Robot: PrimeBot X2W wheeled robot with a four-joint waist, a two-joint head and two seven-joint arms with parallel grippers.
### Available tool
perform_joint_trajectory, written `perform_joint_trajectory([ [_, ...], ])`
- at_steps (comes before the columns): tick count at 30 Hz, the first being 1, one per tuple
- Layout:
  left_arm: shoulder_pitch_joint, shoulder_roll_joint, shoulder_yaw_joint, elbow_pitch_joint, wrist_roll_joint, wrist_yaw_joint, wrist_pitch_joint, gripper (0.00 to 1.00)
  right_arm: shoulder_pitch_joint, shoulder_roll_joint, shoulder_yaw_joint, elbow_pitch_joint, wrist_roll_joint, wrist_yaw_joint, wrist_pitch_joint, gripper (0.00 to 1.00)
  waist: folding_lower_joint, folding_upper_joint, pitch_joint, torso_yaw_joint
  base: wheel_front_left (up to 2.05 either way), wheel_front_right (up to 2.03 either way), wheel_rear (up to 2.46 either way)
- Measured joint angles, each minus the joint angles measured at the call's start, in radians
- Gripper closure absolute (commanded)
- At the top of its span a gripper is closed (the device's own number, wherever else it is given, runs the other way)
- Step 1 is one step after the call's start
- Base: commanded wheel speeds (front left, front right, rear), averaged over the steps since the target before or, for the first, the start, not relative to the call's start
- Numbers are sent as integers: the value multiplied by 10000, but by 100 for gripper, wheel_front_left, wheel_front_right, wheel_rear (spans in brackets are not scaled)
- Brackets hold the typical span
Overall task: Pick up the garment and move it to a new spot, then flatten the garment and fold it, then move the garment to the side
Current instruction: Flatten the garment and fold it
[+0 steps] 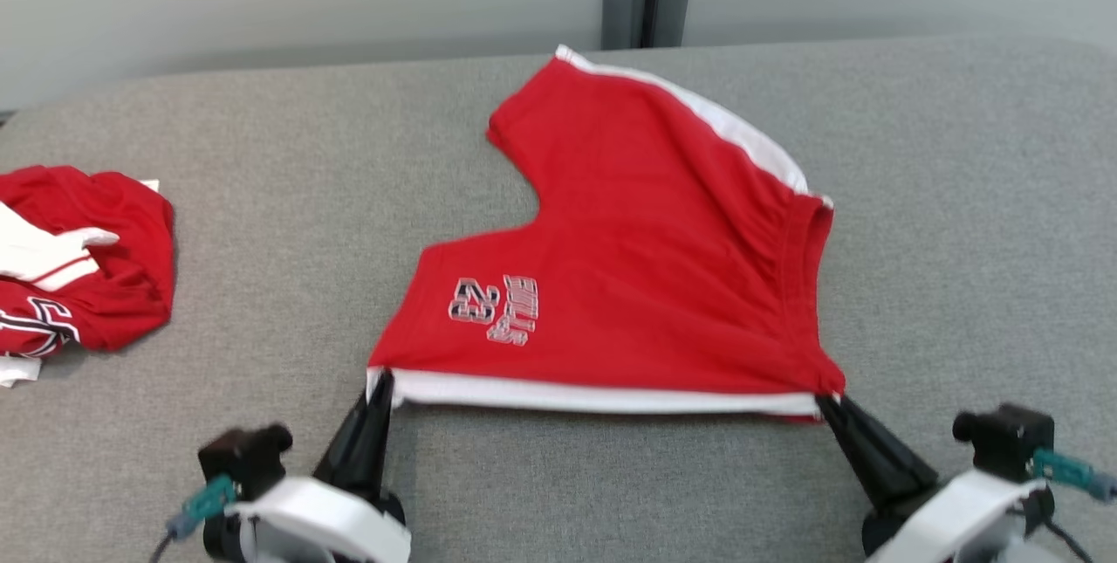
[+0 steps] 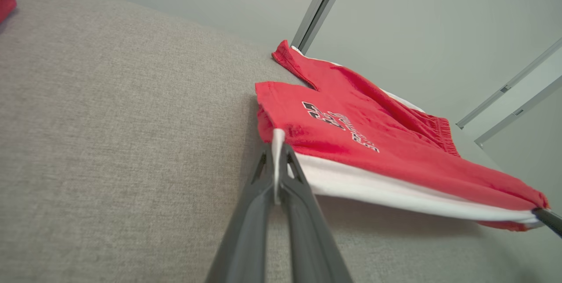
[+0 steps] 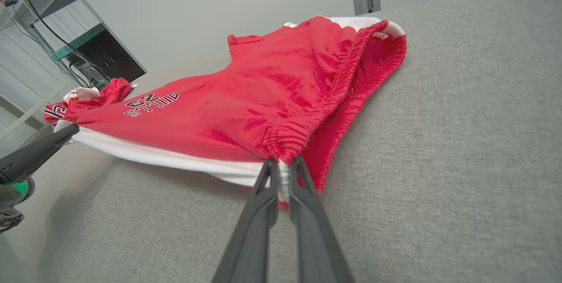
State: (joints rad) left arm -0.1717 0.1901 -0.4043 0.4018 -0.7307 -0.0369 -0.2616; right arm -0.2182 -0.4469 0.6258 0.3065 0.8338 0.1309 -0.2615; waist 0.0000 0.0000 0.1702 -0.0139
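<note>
The left gripper [image 1: 381, 384] and right gripper [image 1: 825, 401] each pinch a near corner of the shorts [image 1: 628, 266]. The head view shows a jersey [image 1: 78, 257] at left; the right wrist view shows inside the waistband [image 3: 364, 68].

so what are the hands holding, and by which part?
Both hold the shorts by the near white-striped edge: left hand pinches the leg-hem corner, right hand the waistband corner.

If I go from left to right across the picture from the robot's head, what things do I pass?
Crumpled red shirt → left gripper → red shorts → right gripper.
</note>
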Motion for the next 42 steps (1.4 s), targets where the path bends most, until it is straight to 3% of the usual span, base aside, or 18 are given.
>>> perform_joint_trajectory([
  [11, 1735, -46, 414, -326, 104, -2, 2, 100, 2417, 38, -257, -855, -244, 0, 382, 100, -1, 0, -896, 89, 0, 0, 0],
  [19, 1578, 174, 337, -527, 397, -6, 33, 100, 2638, 360, -660, -1538, -654, 0, 577, 100, -2, 0, -751, -29, 0, 0, 0],
  [30, -2080, 989, 19, -1093, 1206, -257, 1540, 100, 616, 773, -1149, -1914, -581, -2, 631, 100, -2, 0, 59, -684, 0, 0, 0],
  [35, -4533, 1361, -288, -407, 1638, -508, 2729, 100, -1242, 1252, -882, -988, -445, -2, 422, 100, -1, 0, 958, -1281, 0, 0, 0],
  [42, -6711, 1471, -523, 1014, 1881, -698, 3223, 100, -2941, 1837, -479, 244, -313, -2, 144, 100, -1, 0, 1894, -1933, 0, 0, 0],
])
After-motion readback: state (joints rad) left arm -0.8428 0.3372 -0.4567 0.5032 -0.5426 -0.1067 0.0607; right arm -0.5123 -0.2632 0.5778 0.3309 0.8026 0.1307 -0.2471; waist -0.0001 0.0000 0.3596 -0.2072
